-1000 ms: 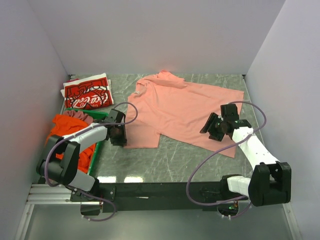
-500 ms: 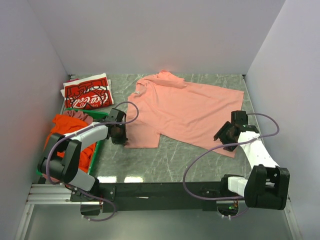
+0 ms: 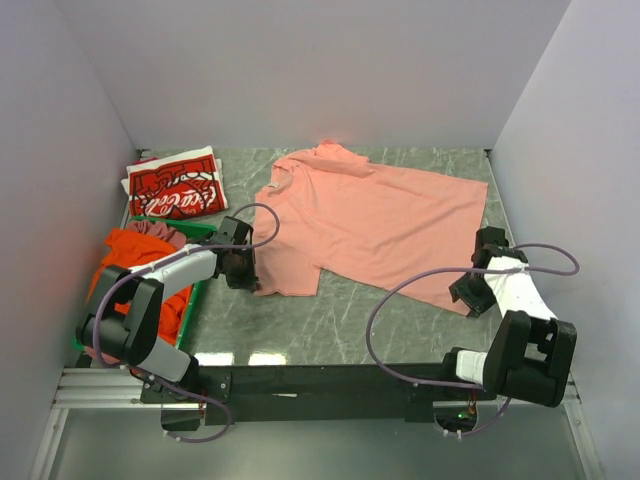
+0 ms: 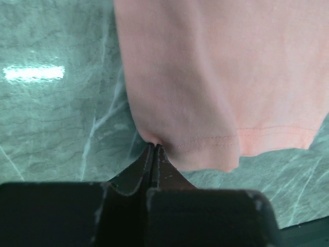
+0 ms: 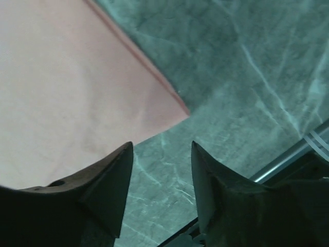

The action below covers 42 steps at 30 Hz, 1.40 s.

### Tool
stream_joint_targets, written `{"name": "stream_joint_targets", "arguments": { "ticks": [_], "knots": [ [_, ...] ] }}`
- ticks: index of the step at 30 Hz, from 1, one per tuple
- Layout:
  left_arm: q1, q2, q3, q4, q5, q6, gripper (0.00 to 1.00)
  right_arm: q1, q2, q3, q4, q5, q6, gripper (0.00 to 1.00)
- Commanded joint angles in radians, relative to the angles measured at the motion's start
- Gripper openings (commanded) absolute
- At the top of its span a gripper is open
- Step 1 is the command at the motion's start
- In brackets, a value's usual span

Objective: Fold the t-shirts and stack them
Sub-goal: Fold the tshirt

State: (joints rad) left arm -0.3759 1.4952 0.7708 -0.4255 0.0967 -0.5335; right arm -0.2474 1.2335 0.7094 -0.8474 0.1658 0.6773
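A salmon-pink t-shirt (image 3: pixel 372 220) lies spread flat on the marble table. My left gripper (image 3: pixel 243 272) is shut on its near left sleeve edge; in the left wrist view the fabric (image 4: pixel 216 77) puckers right at the closed tips (image 4: pixel 154 146). My right gripper (image 3: pixel 473 295) stands open just off the shirt's near right corner (image 5: pixel 181 109), with bare table between its fingers (image 5: pixel 115 170). A folded red Coca-Cola t-shirt (image 3: pixel 175 190) lies at the back left. An orange t-shirt (image 3: pixel 130 255) and a mauve one (image 3: pixel 162 233) sit crumpled in the crate.
The green crate (image 3: pixel 196 292) stands at the table's left side, beside my left arm. White walls close in the left, back and right. A metal rail (image 5: pixel 288 157) runs along the near edge, close to my right gripper.
My right gripper has moved off the shirt's body, right and nearer, to its near right corner. My left gripper has closed on the sleeve edge.
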Motion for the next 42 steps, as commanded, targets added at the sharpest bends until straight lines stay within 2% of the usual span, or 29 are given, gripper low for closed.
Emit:
{"name": "stream_joint_targets", "arguments": {
  "ticks": [1,5,17,34,42],
  "knots": [
    [-0.004,-0.032,0.005,0.028,0.053,0.027,0.01,-0.026,0.038,0.045,-0.039,0.066,0.025,0.54],
    [-0.004,-0.026,0.008,0.039,0.077,0.026,0.01,-0.039,0.083,0.041,-0.029,0.077,0.027,0.48],
    [-0.004,0.005,0.008,0.053,0.120,0.027,0.01,-0.085,0.127,0.055,0.007,0.080,0.002,0.43],
    [-0.003,0.051,0.010,0.057,0.141,0.030,0.01,-0.096,0.233,0.050,0.119,0.001,0.013,0.32],
    [-0.003,0.066,0.005,0.054,0.130,0.027,0.00,-0.096,0.274,0.032,0.139,0.006,0.024,0.20]
  ]
}}
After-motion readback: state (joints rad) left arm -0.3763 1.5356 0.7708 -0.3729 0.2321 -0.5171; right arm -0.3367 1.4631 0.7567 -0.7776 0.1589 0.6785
